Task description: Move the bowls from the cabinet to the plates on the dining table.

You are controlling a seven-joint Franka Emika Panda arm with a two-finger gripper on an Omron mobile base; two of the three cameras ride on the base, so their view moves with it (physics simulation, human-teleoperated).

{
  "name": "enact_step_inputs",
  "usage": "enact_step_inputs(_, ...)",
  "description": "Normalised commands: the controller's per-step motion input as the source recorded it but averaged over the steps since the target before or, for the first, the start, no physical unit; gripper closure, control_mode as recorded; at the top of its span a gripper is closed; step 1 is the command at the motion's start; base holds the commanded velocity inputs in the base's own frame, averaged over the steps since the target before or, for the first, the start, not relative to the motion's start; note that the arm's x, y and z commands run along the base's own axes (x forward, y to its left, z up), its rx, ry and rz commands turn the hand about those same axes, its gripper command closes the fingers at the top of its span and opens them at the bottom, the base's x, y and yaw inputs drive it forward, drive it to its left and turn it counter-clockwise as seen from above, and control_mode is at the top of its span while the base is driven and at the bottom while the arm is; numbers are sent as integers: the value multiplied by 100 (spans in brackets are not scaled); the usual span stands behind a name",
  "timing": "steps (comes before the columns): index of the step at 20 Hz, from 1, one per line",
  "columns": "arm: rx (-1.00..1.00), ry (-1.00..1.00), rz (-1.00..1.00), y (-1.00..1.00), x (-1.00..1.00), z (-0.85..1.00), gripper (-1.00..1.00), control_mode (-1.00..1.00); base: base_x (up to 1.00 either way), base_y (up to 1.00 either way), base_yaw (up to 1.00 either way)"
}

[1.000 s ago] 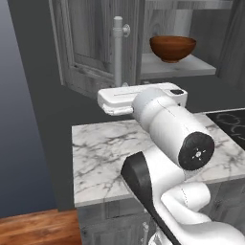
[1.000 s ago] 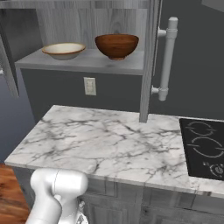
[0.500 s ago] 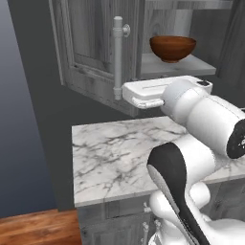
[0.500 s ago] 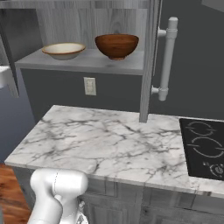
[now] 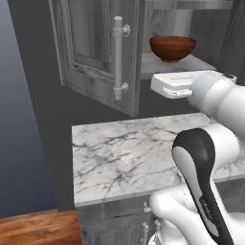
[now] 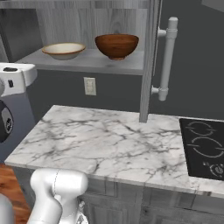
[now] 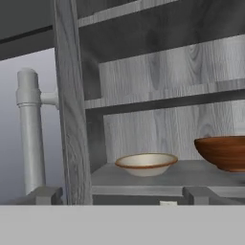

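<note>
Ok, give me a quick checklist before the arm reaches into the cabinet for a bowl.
1. Cabinet doors open, shelf exposed: ok.
2. Beige bowl upright on the shelf, nothing on it: ok.
3. Brown bowl beside it, the two apart: ok.
4. Gripper open and empty: ok.
5. Hand pointed at the beige bowl: ok, it sits near the middle of the hand view.
6. Plates ready on the table: cannot tell.

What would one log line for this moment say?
stage: reaching for bowls | fingers: open, empty | beige bowl, wooden bowl: on cabinet shelf | door: open
</note>
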Motion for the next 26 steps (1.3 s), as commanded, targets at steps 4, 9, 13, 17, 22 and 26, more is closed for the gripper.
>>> enact_step_inputs(4, 6, 0, 8, -30, 24, -3, -100, -100, 0, 0, 0)
enact_step_inputs(9, 3, 0, 10, -19, 45, -8, -100, -100, 0, 0, 0)
enact_step_inputs(13, 0, 0, 8, -16, 57, -15, -100, -100, 0, 0, 0)
enact_step_inputs(17, -4, 0, 5, -2, 62, -18, -100, -100, 0, 0, 0)
enact_step_inputs(22, -10, -1, 2, 10, 59, -15, -100, -100, 0, 0, 0)
enact_step_inputs(26, -7, 0, 0, 20, 60, -6, -100, -100, 0, 0, 0)
